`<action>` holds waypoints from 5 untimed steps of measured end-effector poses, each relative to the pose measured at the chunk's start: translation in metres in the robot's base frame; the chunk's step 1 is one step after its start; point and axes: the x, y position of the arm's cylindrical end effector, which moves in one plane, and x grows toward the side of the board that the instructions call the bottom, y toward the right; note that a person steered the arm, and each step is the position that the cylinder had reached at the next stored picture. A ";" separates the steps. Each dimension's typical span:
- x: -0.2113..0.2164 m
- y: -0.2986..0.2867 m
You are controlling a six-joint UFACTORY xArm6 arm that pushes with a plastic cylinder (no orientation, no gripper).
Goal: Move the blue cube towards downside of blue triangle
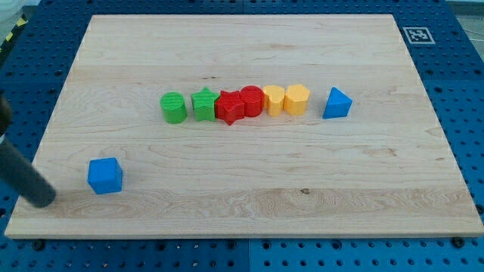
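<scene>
The blue cube [105, 175] sits near the view's bottom left of the wooden board [249, 204]. The blue triangle [336, 103] stands far to its right and higher in the view, at the right end of a row of blocks. My dark rod comes in from the view's left edge, and my tip [44, 198] rests just left of and slightly below the blue cube, a short gap apart from it.
A row of blocks lies across the middle: a green cylinder [174, 107], a green star [203, 104], a red star [229, 107], a red cylinder [251, 100], a yellow block [274, 99] and a yellow hexagon [297, 99]. A fiducial tag [417, 35] sits at the top right.
</scene>
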 end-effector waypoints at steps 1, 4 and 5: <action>-0.018 0.002; -0.018 0.046; -0.018 0.046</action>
